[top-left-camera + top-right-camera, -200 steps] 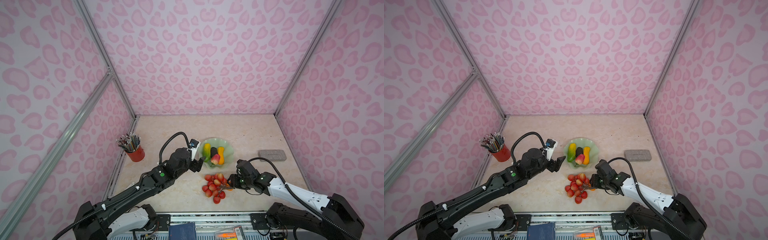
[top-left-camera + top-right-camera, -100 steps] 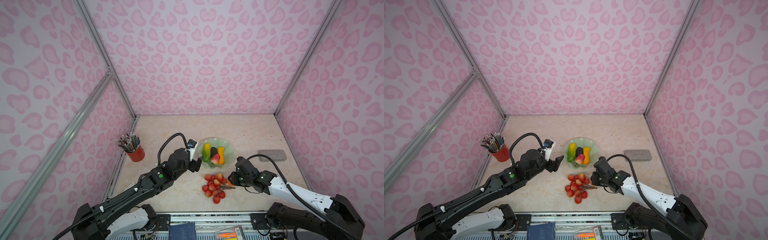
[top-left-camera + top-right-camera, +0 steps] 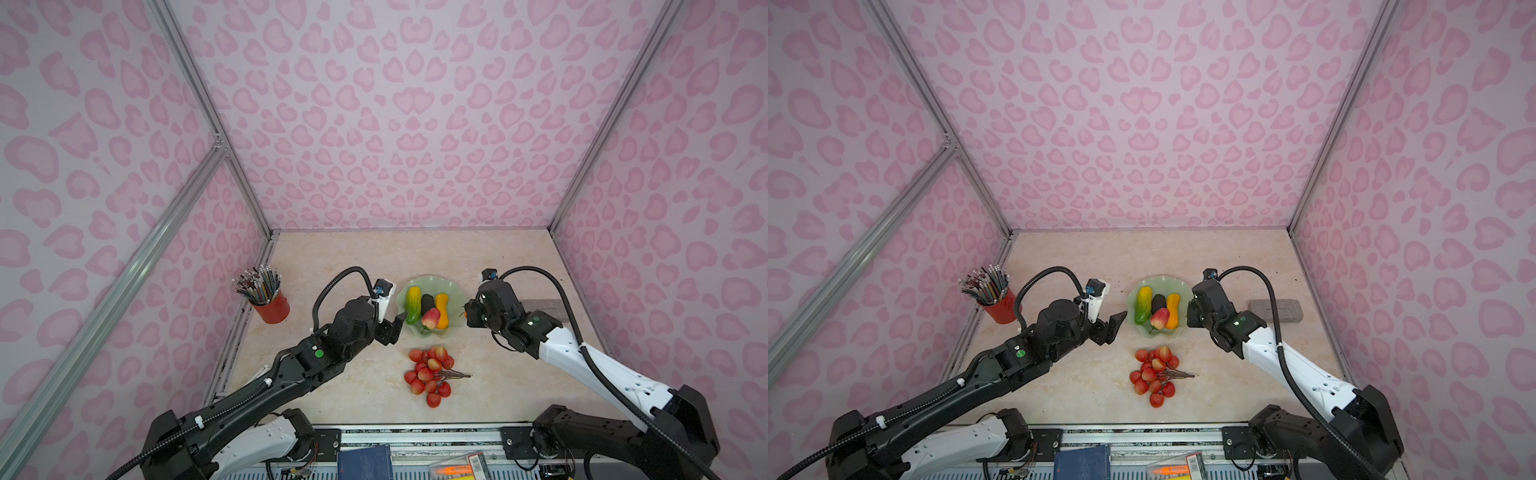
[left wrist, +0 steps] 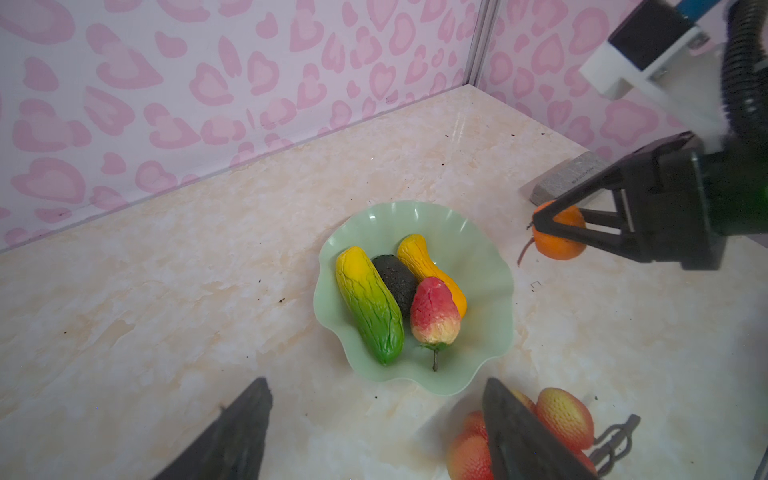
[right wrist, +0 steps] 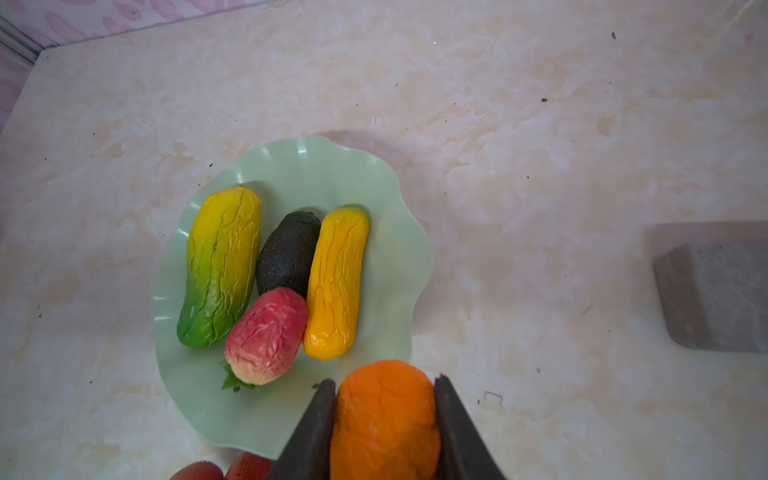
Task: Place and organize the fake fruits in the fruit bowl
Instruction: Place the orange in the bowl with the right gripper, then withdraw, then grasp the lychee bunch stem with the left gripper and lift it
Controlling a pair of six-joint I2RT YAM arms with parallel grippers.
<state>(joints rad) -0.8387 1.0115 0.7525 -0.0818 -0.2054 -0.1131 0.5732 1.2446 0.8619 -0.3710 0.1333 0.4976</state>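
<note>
Just left of the fruit bowl (image 5: 395, 257): left gripper (image 3: 1115, 326), jaws spread wide, empty; best kept clear of the rim. Inside the bowl, side by side: ribbed yellow-green oblong (image 5: 220, 266), avocado (image 5: 286, 249), gourd (image 5: 336, 282), strawberry (image 5: 266, 334) at their near ends. In front of the bowl, apart from it: berry cluster (image 3: 430, 374). Just right of the bowl's rim: right gripper (image 5: 384, 386), clamped on the small orange ball (image 5: 384, 419). Carry over the bare strip of bowl right of the gourd, lower close to the bowl floor, then release gently; probably rolls otherwise. Avoid nudging the gourd.
</note>
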